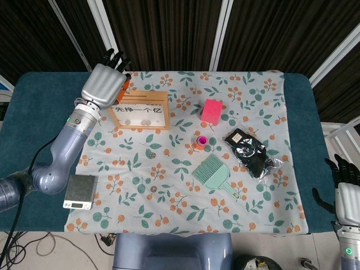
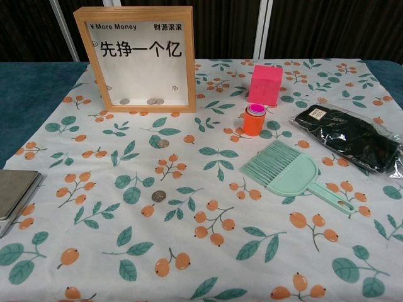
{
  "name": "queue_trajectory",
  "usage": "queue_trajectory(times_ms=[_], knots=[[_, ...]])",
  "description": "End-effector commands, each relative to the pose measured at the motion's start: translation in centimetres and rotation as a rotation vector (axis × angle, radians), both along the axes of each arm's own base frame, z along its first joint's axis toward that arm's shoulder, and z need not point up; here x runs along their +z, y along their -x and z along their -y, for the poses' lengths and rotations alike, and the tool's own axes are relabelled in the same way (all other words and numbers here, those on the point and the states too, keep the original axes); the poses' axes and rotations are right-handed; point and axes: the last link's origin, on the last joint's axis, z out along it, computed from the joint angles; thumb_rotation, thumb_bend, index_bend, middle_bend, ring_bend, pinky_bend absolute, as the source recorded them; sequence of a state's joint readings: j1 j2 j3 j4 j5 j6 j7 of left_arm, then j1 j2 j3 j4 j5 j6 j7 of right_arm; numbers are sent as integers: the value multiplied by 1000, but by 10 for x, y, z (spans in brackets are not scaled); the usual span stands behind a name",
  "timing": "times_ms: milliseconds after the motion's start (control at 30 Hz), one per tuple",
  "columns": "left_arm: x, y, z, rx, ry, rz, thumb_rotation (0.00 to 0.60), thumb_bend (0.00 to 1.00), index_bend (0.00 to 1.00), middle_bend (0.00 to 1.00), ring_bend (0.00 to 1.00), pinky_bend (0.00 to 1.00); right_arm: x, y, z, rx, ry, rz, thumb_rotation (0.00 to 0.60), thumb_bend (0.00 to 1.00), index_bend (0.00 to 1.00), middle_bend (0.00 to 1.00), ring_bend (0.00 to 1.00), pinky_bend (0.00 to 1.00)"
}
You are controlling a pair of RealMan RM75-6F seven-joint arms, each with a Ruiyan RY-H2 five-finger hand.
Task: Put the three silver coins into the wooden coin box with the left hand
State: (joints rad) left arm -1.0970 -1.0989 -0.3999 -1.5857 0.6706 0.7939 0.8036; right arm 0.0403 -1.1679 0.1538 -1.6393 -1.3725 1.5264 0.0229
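Observation:
The wooden coin box [image 1: 140, 109] [image 2: 140, 60] stands upright at the back left of the floral cloth, with a few coins [image 2: 153, 101] lying on its bottom. Two silver coins lie loose on the cloth, one [image 1: 151, 153] [image 2: 163, 143] in front of the box and one [image 1: 153, 189] [image 2: 158, 196] nearer the front. My left hand [image 1: 104, 83] hovers over the box's top left corner, back toward the camera and fingers pointing away. What its fingers hold is hidden. It is outside the chest view. My right hand [image 1: 344, 194] hangs off the table's front right corner, holding nothing.
A pink box [image 1: 212, 111], an orange cup [image 1: 201, 141], a black pouch [image 1: 250, 151] and a green brush-and-dustpan [image 1: 214, 174] lie on the right half of the cloth. A small scale [image 1: 79, 191] sits at the front left edge.

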Motion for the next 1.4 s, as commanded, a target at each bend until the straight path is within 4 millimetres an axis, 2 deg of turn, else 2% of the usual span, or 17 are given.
queue_trajectory(times_ms=[33, 367, 667, 1000, 1400], knots=[[-4, -1, -9, 16, -3, -25, 600, 543, 727, 147, 0, 0, 1, 0, 0, 0, 6, 1, 600, 395, 149, 46, 22, 0], [-18, 9, -30, 65, -3, -54, 600, 533, 727, 150, 0, 0, 2, 1, 1, -12, 18, 13, 600, 394, 149, 46, 22, 0], [-32, 22, -39, 98, 22, -49, 600, 510, 728, 154, 0, 0, 2, 3, 3, -28, 26, 9, 600, 395, 149, 46, 22, 0], [-50, 18, -43, 75, 40, -59, 600, 510, 728, 157, 0, 0, 5, 2, 2, -32, 36, 13, 600, 394, 149, 46, 22, 0], [-57, 15, -44, 63, 45, -55, 600, 510, 728, 158, 0, 0, 5, 3, 2, -41, 42, 17, 600, 394, 149, 46, 22, 0]])
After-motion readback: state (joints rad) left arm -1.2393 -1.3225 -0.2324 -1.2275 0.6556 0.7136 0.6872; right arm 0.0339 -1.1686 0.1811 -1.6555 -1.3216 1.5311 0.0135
